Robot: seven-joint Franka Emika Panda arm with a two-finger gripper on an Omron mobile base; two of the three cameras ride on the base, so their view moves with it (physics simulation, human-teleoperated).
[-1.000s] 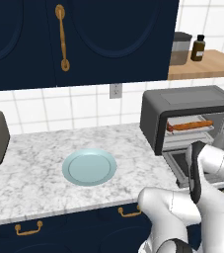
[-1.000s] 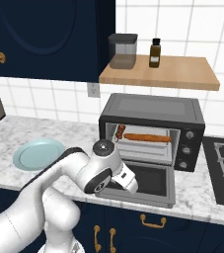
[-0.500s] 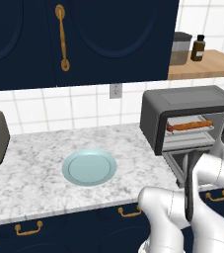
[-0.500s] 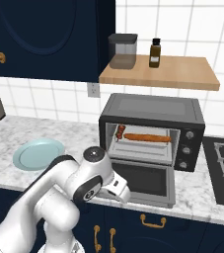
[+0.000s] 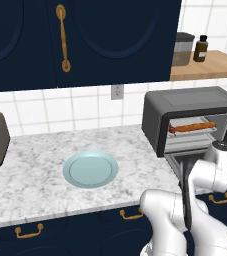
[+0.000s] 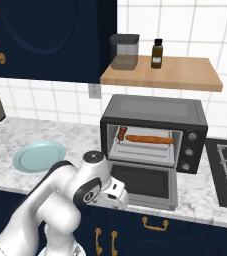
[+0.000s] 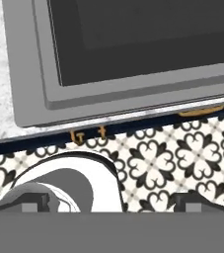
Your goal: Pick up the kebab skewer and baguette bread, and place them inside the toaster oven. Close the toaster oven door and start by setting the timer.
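Baguette bread (image 6: 150, 139) and kebab skewer (image 6: 122, 132) lie inside the toaster oven (image 6: 155, 131).
Its toaster oven door (image 6: 141, 183) hangs open; the gripper (image 7: 111, 203) hovers in front, fingers spread apart.

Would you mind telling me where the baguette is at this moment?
The baguette lies on the rack inside the open toaster oven, with the kebab skewer by its left end in the right base view.

Dark grey oven (image 6: 155, 112) on counter, door (image 6: 142, 182) folded down open, baguette (image 6: 149, 139) and skewer (image 6: 122, 132) on rack inside
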